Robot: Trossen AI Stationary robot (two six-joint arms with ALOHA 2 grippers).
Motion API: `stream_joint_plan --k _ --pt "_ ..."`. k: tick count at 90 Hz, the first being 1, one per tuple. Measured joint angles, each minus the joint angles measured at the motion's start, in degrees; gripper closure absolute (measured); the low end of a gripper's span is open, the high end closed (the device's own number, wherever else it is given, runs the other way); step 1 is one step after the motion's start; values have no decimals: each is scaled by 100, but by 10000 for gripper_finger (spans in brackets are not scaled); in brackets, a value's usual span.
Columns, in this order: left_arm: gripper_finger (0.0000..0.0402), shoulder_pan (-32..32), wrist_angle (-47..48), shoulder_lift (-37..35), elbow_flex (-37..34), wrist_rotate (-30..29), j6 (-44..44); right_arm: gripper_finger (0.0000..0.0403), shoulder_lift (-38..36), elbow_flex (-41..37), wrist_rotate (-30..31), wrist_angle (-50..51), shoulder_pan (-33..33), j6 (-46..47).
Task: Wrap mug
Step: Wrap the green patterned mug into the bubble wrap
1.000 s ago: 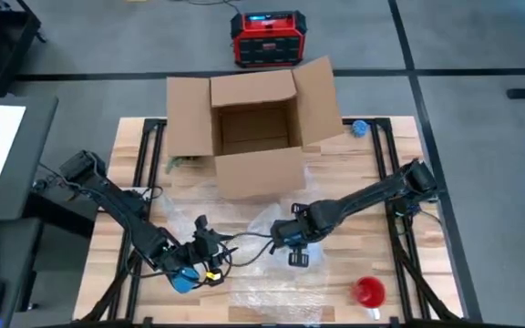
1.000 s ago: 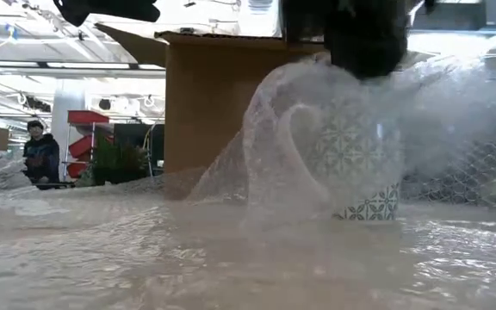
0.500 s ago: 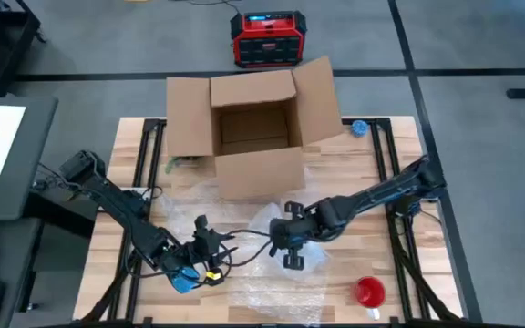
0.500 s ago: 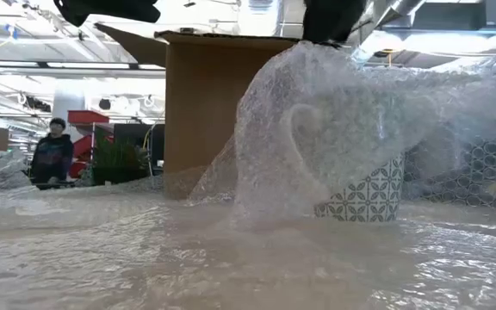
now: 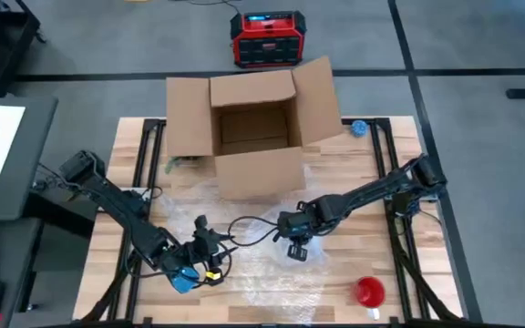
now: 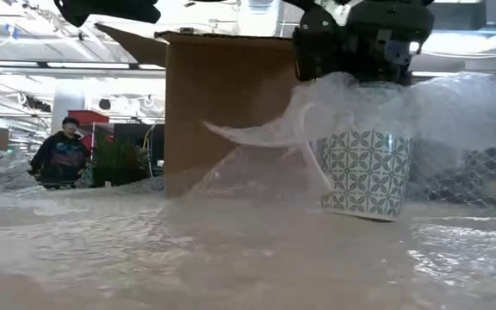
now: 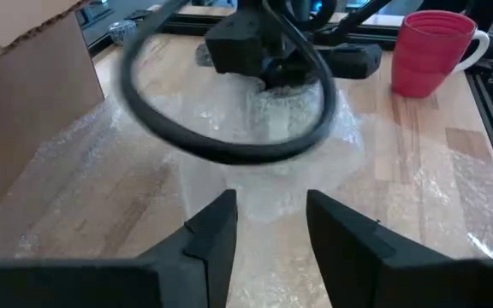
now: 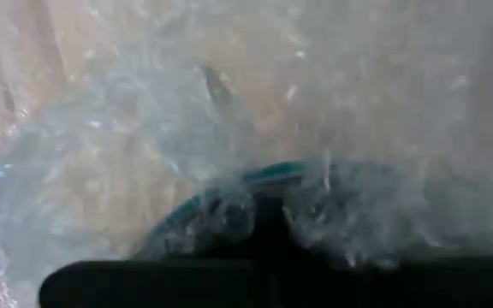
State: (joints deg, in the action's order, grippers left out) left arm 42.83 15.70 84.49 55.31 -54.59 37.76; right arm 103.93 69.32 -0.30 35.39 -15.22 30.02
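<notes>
From above, your right pincer (image 5: 292, 239) sits mid-surface over the mug, pinching the bubble wrap (image 5: 272, 282). At table height, the patterned mug (image 6: 365, 172) stands upright, its top draped: ceramic, breakable, while the film is light and slippery. In the left wrist view, your left pincer (image 7: 270, 224) waits, fingers apart.

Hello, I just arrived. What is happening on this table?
The right gripper is at the rim of a white mug with a teal pattern, pressing clear bubble wrap over its top; the lower body is uncovered. The left gripper waits open near the table's front. A red mug and an open cardboard box stand by.
</notes>
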Motion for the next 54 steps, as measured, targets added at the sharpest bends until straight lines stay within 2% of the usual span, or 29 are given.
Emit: stream_joint_plan --k 11,36,54 --pt "279 0 0 0 0 1 0 403 3 406 2 590 -13 -74" --pt "279 0 7 0 0 0 0 403 -10 1855 19 2324 -103 -143" --pt "279 0 22 0 0 22 0 403 -17 2282 478 1999 -324 -623"
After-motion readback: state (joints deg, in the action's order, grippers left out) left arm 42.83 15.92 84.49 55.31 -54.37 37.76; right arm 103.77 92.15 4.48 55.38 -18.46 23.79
